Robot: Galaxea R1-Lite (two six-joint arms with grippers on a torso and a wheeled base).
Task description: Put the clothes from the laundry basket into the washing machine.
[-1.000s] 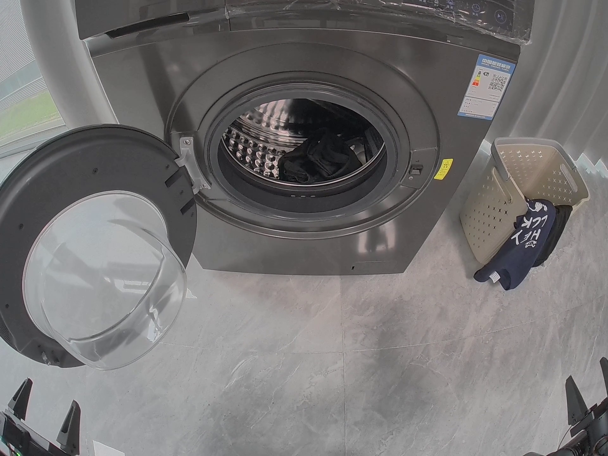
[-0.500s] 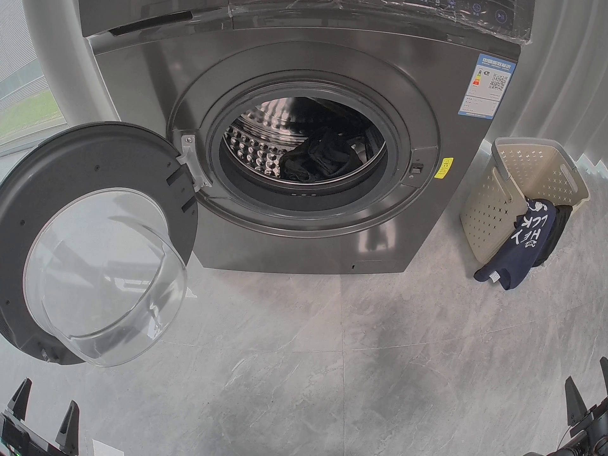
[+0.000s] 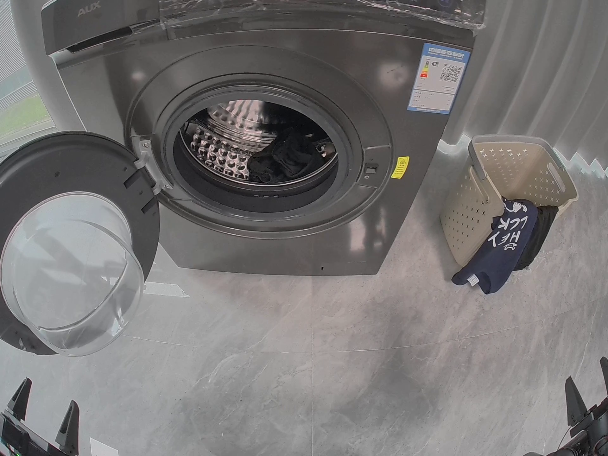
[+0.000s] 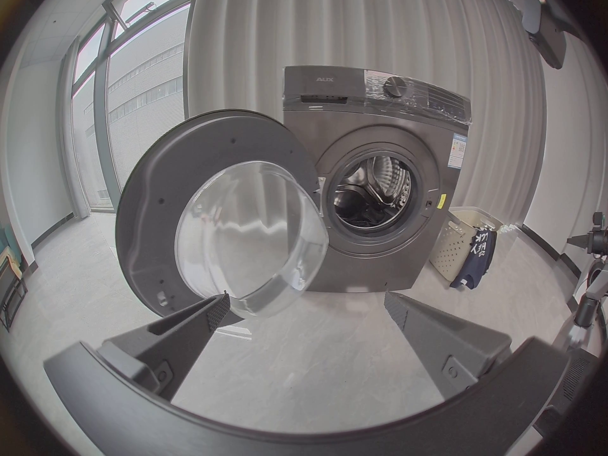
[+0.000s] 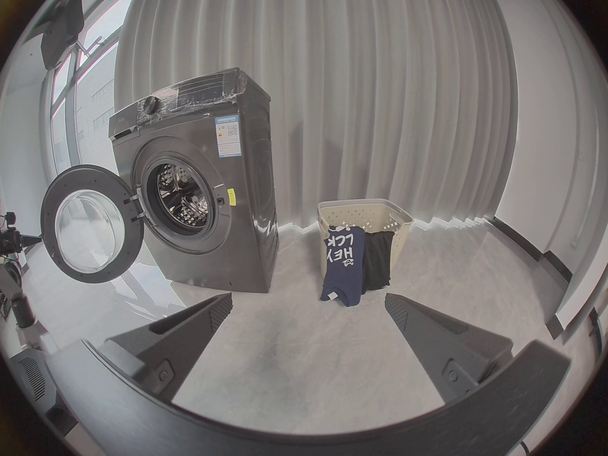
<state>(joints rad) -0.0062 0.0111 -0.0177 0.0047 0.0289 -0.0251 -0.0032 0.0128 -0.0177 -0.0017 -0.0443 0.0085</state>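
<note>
Two pincers, both spread wide and holding nothing. Going from the left: the left pincer sits low over the floor, with the open door ahead of it. Next comes the washer, with a dark garment already lying inside. Near its right side stands the basket. A navy shirt is draped over its front rim with the lower end down at the floor, and a black piece hangs right beside it. The right pincer is low at the far right, well apart from the basket, which lies ahead of it and a bit toward the washer. I'd say the right arm is clearly nearer. The shirt's long axis runs rim to floor, so grabbing near the rim looks sensible.
</note>
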